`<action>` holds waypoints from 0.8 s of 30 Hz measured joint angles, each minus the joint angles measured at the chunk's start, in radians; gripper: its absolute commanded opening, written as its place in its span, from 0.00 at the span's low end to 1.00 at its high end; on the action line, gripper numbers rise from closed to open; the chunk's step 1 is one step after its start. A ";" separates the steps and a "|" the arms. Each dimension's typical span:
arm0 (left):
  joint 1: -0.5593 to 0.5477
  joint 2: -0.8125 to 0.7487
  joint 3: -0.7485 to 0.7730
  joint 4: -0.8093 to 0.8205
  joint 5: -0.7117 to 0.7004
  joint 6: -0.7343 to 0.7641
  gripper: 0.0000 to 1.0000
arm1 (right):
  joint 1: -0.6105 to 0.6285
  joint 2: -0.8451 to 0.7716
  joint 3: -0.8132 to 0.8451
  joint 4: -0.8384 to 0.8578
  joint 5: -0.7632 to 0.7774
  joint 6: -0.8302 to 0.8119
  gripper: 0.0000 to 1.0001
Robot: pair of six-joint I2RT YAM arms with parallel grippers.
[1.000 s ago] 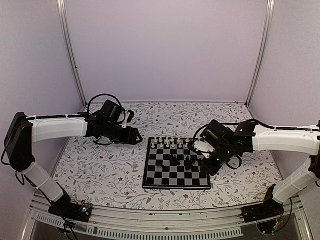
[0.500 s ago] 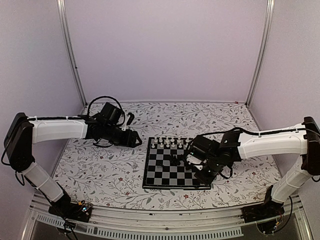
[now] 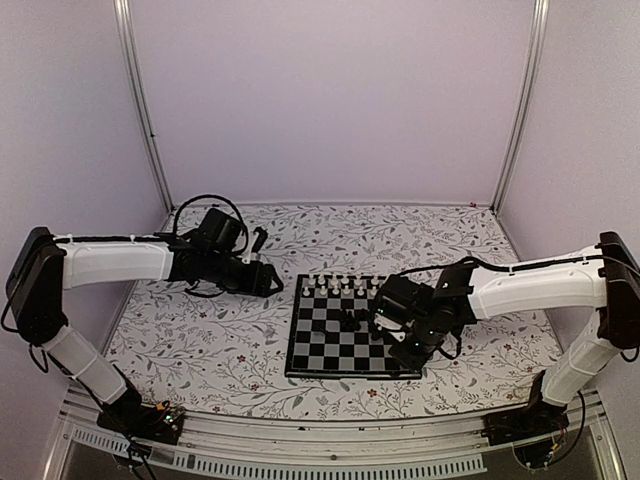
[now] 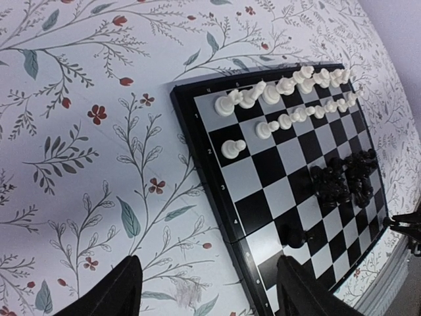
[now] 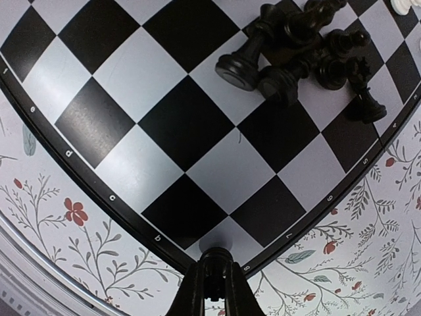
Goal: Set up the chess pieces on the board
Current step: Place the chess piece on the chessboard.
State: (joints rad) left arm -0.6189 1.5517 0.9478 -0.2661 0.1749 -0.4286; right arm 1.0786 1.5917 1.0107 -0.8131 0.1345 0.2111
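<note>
Two arms out: left gripper [image 4: 208,280] spread wide; right gripper [image 5: 214,266] pinched narrow, bottom centre, over the board [image 5: 184,112].

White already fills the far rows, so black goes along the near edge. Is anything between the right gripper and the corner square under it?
Yes, a black chess piece, between the gripper's fingers. The right gripper hangs over the near right corner of the board, and the squares around it are bare. The other black chess pieces lie heaped farther in, apart from it.
</note>
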 measured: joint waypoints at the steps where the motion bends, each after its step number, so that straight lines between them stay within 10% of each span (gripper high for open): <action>1: 0.000 -0.003 0.000 0.000 0.000 -0.002 0.72 | 0.000 0.004 0.000 0.000 0.007 0.002 0.03; 24: 0.000 -0.020 -0.016 0.016 0.010 -0.022 0.72 | 0.000 0.018 0.000 0.011 0.039 0.010 0.22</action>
State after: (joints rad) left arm -0.6186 1.5314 0.9318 -0.2501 0.1844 -0.4503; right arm 1.0790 1.6100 1.0107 -0.8017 0.1730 0.2211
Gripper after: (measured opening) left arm 0.721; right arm 0.179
